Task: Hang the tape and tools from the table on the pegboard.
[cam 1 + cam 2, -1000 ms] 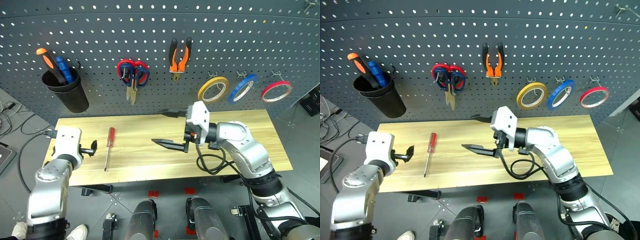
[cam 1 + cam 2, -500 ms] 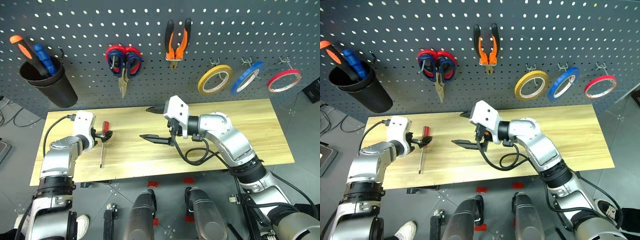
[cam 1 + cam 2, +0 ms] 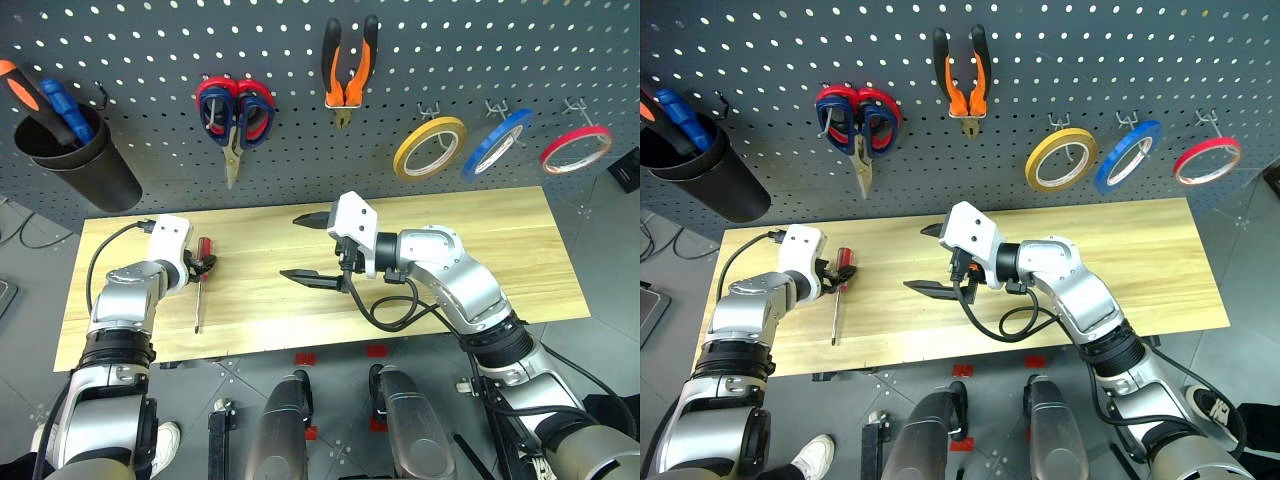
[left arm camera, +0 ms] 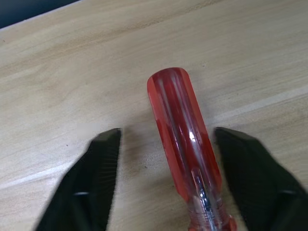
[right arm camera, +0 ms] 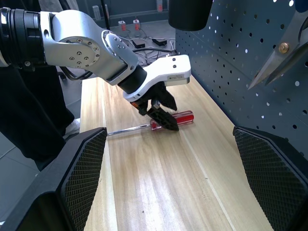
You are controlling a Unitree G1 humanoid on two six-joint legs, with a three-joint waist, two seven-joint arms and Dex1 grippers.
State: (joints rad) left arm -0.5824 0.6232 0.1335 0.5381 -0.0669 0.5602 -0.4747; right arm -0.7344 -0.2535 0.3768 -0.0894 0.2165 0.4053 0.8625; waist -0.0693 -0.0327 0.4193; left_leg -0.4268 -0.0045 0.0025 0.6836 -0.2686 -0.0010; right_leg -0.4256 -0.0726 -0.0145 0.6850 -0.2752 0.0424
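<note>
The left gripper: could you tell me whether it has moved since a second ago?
Yes. The left gripper has advanced across the table to the screwdriver handle, which now lies between its fingers.

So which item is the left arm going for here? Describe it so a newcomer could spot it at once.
On the wooden table under the pegboard, look toward its left end: a slim screwdriver lies flat there, its red handle between the left gripper's fingers. It is the only tool on the tabletop; the other screwdrivers, orange and blue, stand in the black cup.

Three tape rings (image 3: 431,147), three screwdrivers (image 3: 199,282), one pair of scissors (image 3: 235,113), one pliers (image 3: 349,66).
</note>
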